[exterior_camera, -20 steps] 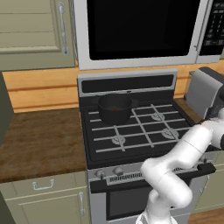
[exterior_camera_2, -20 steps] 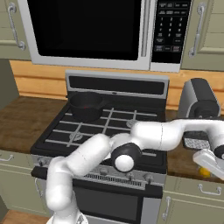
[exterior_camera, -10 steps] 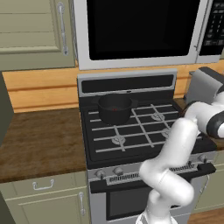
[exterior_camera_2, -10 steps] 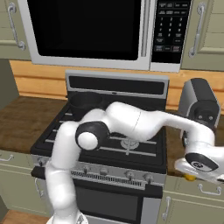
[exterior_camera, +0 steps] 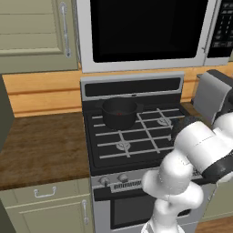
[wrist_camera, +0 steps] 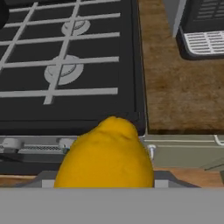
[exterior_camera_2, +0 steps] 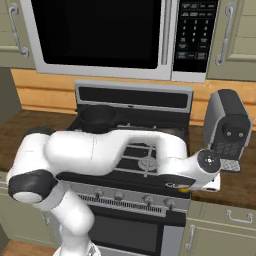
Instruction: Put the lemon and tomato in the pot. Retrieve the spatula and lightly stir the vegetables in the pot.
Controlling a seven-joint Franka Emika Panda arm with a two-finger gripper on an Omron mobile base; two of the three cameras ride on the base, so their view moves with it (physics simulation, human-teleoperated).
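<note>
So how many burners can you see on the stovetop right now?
4. The pot covers the back-left one; back-right, front-left, and front-right, the last largely hidden behind the arm in the left base view but visible from the hand camera.

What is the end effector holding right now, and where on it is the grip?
The end effector holds the lemon, which sits right at the camera. The contact points are hidden below the frame, so the exact place of the hold cannot be told.
</note>
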